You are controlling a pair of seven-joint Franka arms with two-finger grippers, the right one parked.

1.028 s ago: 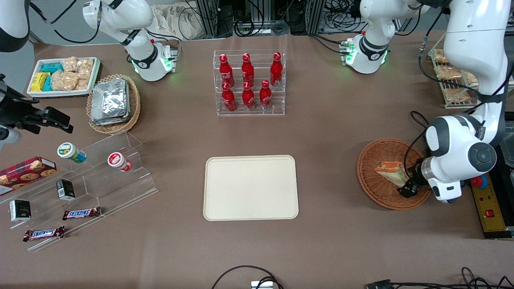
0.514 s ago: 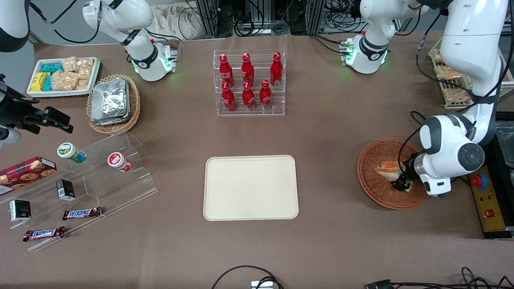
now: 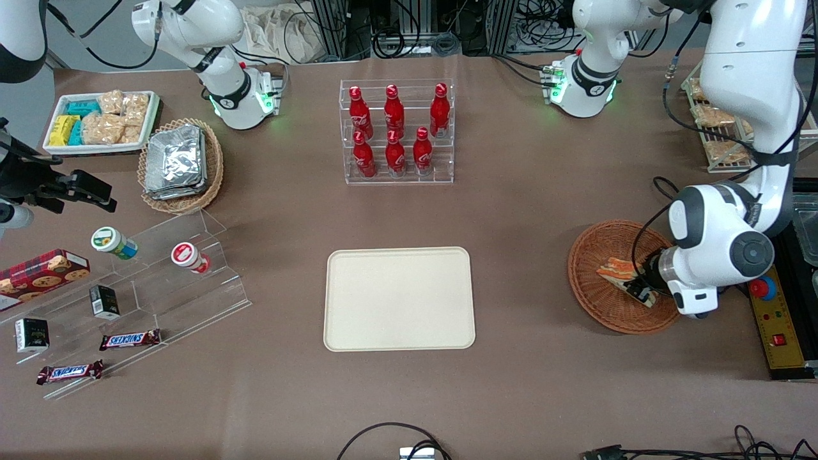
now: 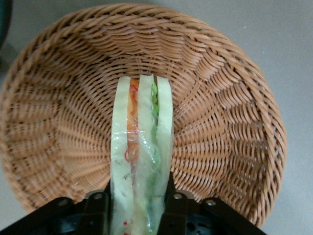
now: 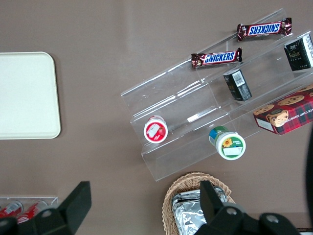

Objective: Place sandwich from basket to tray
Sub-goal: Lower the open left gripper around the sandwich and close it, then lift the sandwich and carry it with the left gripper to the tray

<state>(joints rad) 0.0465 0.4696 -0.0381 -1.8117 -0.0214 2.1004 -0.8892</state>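
One sandwich (image 4: 141, 161) sits between the two fingers (image 4: 96, 215) of the working arm's tool (image 3: 641, 291), which is down inside the basket (image 3: 591, 281). The wrist view shows a finger pressed against each bread face, so the tool is closed on the wedge.

- Position: the sandwich (image 3: 618, 269) is in the basket (image 4: 230, 98), at the working arm's end of the worktop (image 3: 524, 211). Whether it has cleared the wicker floor cannot be told.
- Axis: the wedge's long axis runs straight out from the tool toward the basket wall, filling layers edge-on to the wrist camera.
- Edges: the basket rim rises around the wedge on all sides. Judged requirement: lift above the rim before any sideways travel.
- Destination: the tray (image 3: 399, 299) lies well apart from the basket, toward the parked arm's end, with bare worktop between them.
- Clearance: the bottle rack (image 3: 397, 131) stands farther from the front camera than the tray, off the likely path.
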